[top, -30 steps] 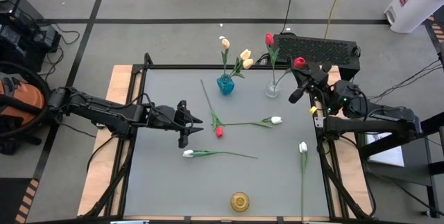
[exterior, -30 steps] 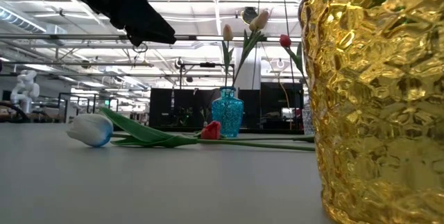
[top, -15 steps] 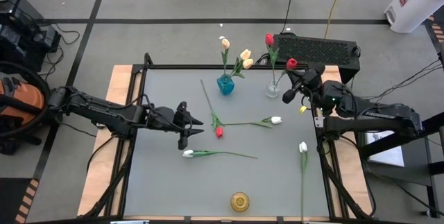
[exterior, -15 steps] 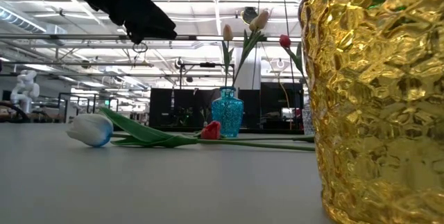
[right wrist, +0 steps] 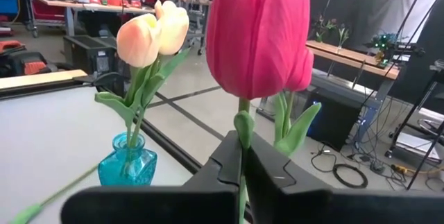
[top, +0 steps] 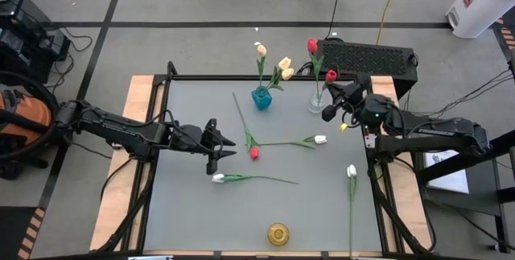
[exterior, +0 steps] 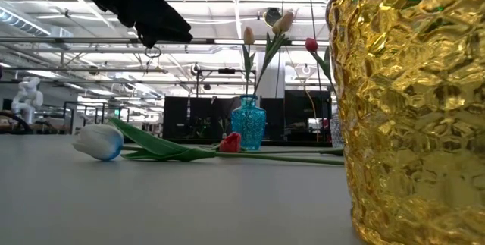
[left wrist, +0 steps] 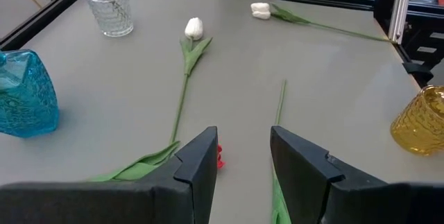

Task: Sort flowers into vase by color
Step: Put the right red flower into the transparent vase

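Right gripper [top: 328, 112] pinched tight on stem of a red tulip [top: 330, 76], bud sticking up past the fingertips; in right wrist view that bud [right wrist: 258, 33] fills the frame directly above the closed fingers. Clear glass vase [top: 315, 103] sits just beside the gripper, toward table centre, w/ another red tulip [top: 312, 45] already standing in it. Further out on that same side: blue vase [top: 261, 97] holding the cream-yellow tulips [top: 283, 68].

Left gripper [top: 228, 146] hovers over mid-table, fingers spread, nothing between them. Just ahead of its tips: a red tulip on the table [top: 254, 153], bud close to the fingers, stem running away toward the blue vase. Beyond that, a white tulip [top: 319, 139] lying flat, stem pointing back toward the gripper. Another white tulip [top: 218, 178] lies near the gripper, on its side toward the table's front edge, stem trailing off to the right arm's side. Third white tulip [top: 352, 171] well apart, near the right edge. Gold vase [top: 278, 233] well apart too, at the front edge, no flowers seen in it.
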You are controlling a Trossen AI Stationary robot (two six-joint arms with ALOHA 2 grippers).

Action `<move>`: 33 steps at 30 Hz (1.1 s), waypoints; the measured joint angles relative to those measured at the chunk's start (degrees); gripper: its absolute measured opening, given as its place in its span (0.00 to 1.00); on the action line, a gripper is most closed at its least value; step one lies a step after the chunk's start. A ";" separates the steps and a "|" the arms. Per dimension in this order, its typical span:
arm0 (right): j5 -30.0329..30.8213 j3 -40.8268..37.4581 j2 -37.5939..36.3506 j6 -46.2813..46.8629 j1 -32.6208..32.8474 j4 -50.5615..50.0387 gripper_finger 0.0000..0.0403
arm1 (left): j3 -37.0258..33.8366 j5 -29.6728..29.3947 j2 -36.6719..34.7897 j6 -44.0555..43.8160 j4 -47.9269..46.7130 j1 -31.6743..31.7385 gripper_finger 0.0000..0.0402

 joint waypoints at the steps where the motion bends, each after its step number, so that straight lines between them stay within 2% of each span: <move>1: 0.00 0.00 0.20 0.06 0.00 0.02 0.01 | 0.00 0.00 0.00 0.00 0.00 0.00 0.35; 8: 1.42 0.00 0.66 0.08 0.02 0.02 0.10 | 0.00 0.00 0.00 0.00 -0.04 -0.12 0.35; 12: 5.21 0.00 0.66 -0.17 0.00 0.00 0.19 | 0.00 -0.01 0.00 0.00 -0.04 -0.82 0.35; 18: 5.70 0.00 0.64 -0.30 0.00 -1.08 0.34 | 0.00 -0.96 0.00 0.00 -0.04 -2.12 0.35; 25: 3.73 0.11 -0.55 0.04 0.04 -5.88 0.46 | 0.00 -1.27 0.00 0.02 -0.07 -2.23 0.35; 29: 3.07 0.13 -2.78 0.30 0.04 -6.56 0.49 | 0.00 -1.27 0.00 0.02 -0.07 -2.25 0.35; 33: -0.42 0.15 -5.90 0.69 0.04 -6.62 0.49 | 0.00 -1.31 0.00 0.00 -0.04 -2.23 0.35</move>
